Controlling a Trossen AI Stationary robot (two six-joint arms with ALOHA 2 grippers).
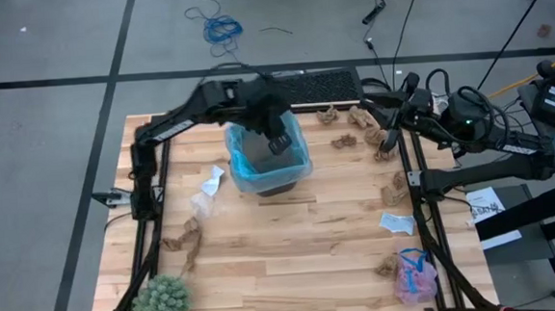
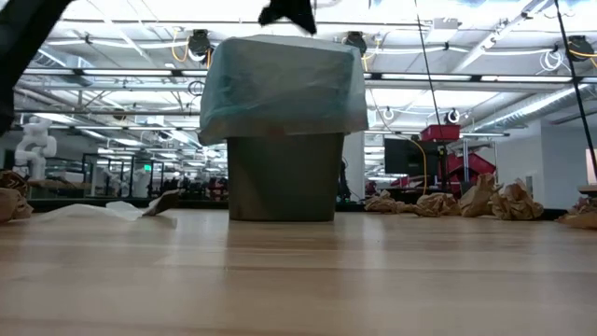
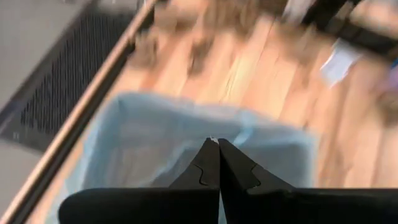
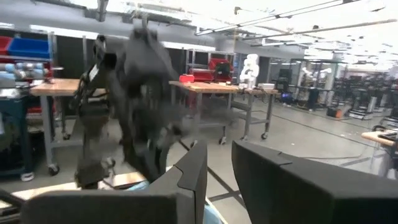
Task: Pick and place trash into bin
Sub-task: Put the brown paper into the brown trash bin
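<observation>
- my left gripper (image 1: 279, 144) hangs over the bin (image 1: 243, 172), fingers pressed together, empty; dropping lower could snag the liner.
- my right gripper (image 4: 219, 163), slightly apart high above the brown wads (image 1: 356, 119), holds nothing; dropping low might scatter them.

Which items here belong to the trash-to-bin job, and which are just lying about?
Job items:
- bin with blue liner
- brown paper wads
- white paper bits
- pink mesh puff
- left gripper, jaws shut, over the bin

Lying about:
- green spiky plant
- black keyboard
- blue cable on the floor
</observation>
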